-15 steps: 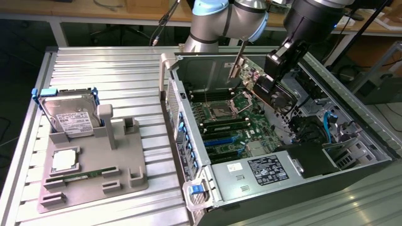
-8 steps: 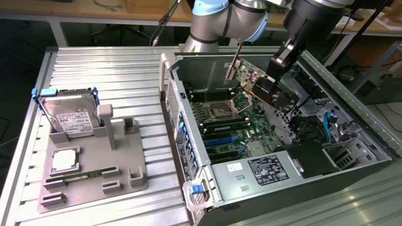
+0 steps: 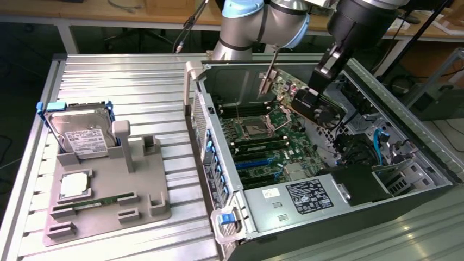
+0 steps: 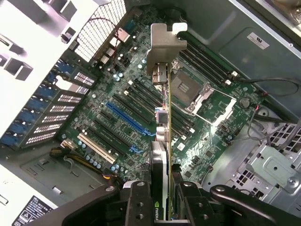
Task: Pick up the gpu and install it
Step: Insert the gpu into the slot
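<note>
Pincer point(image 4: 164, 193) holds gpu point(image 4: 162, 113) inside the case point(image 3: 232, 81) (above its motherboard point(image 4: 117, 106)).

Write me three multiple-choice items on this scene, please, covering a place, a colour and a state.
1. Where is the graphics card? A on the grey stand; B over the motherboard in the computer case; C beside the hard drive.
2. What colour are the hard drive's rails? A red; B yellow; C blue.
3. The gripper has its fingers: A clamped on the card; B open, empty; C holding the hard drive.
Answers: B, it hangs above the board; C, blue strips flank the drive; A, they pinch the card's edge.
</note>
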`<act>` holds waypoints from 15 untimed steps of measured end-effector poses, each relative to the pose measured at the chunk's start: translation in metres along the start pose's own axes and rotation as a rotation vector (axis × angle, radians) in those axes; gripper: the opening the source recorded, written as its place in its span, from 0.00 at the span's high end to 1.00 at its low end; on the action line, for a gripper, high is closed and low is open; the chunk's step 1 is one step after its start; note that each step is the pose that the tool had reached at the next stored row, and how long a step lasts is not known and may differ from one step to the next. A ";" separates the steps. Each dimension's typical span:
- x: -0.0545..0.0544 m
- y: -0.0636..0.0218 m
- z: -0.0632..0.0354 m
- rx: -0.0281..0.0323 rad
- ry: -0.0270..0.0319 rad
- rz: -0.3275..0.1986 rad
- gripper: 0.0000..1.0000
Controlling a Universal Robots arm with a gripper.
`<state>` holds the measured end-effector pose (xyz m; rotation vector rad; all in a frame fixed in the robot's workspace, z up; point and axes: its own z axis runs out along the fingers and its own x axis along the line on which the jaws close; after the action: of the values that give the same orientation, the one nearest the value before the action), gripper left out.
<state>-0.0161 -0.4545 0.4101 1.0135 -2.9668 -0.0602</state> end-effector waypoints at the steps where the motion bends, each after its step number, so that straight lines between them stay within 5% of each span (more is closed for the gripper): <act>1: 0.000 0.0000 0.0000 0.0000 0.0003 -0.005 0.73; 15: 0.000 0.0000 0.0000 -0.0007 0.0035 -0.091 0.73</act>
<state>-0.0162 -0.4545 0.4101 1.1473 -2.9158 -0.0597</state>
